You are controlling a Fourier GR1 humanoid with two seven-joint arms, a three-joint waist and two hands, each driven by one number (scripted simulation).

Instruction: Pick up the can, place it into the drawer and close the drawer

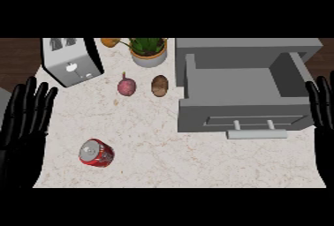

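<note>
A red can (96,153) with a silver top stands upright on the pale marble counter (163,145), at the front left. The grey drawer (244,90) stands pulled open at the right, its inside bare, with a bar handle (256,133) on its front. My left hand (23,128) rests open at the left edge, fingers up, a short way left of the can. At the right edge my right hand (322,114) rests open beside the drawer's right wall. Neither hand touches anything.
A silver toaster (72,61) stands at the back left. A potted green plant (149,51) is at the back middle. A purple onion (127,86) and a brown potato (160,85) lie between the toaster and the drawer.
</note>
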